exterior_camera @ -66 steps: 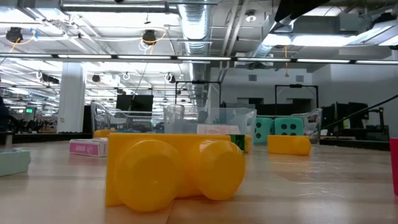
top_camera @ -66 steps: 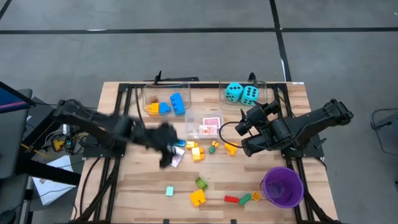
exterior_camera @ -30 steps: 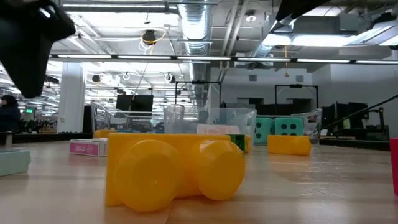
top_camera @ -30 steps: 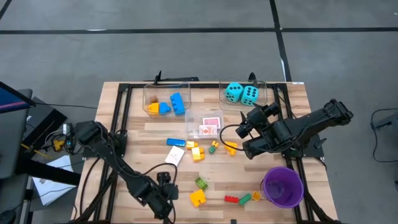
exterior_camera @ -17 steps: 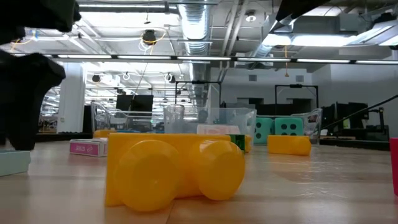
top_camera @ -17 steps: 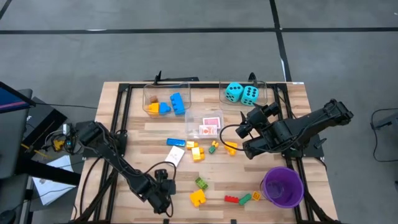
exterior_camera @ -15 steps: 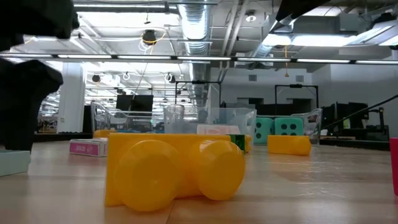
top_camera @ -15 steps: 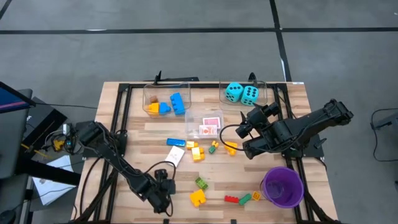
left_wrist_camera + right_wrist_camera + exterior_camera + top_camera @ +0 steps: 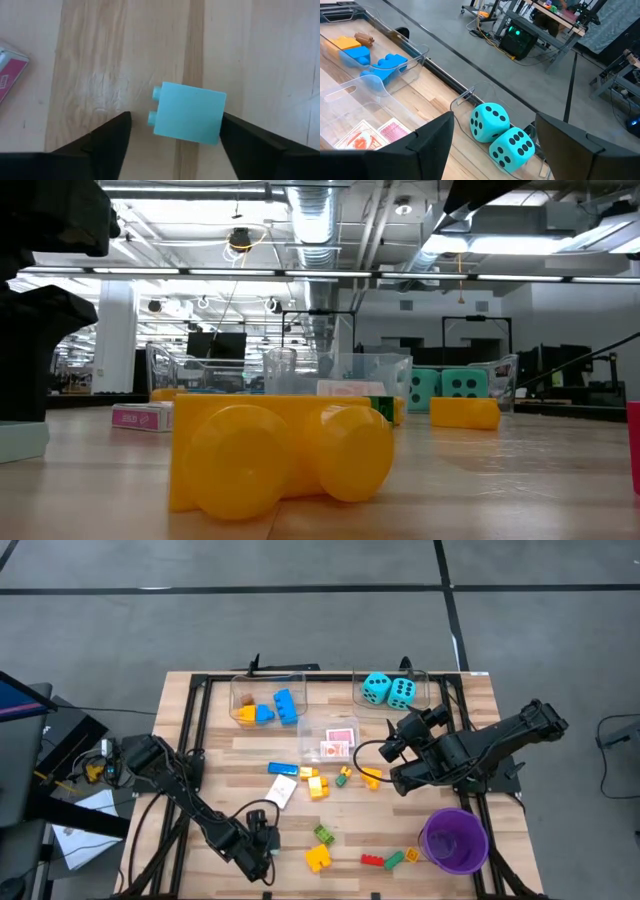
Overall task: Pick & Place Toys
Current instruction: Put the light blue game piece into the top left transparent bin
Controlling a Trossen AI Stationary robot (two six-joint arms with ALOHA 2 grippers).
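Wooden slatted desk point(image 9: 220, 765) on grey concrete floor; open workshop hall behind. Left gripper point(image 9: 172, 137) near front edge, fingers spread either side of turquoise brick point(image 9: 189, 113), not touching. Right gripper point(image 9: 492, 145) spread, empty, mid-right. Brick mostly hidden in high view.

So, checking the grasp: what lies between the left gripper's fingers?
A turquoise brick lies between the left gripper's fingers, on bare wood, in the left wrist view.

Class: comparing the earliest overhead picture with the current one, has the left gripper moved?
Yes. The left gripper went from beside the middle bin towards the table's near edge, and is over a turquoise brick.
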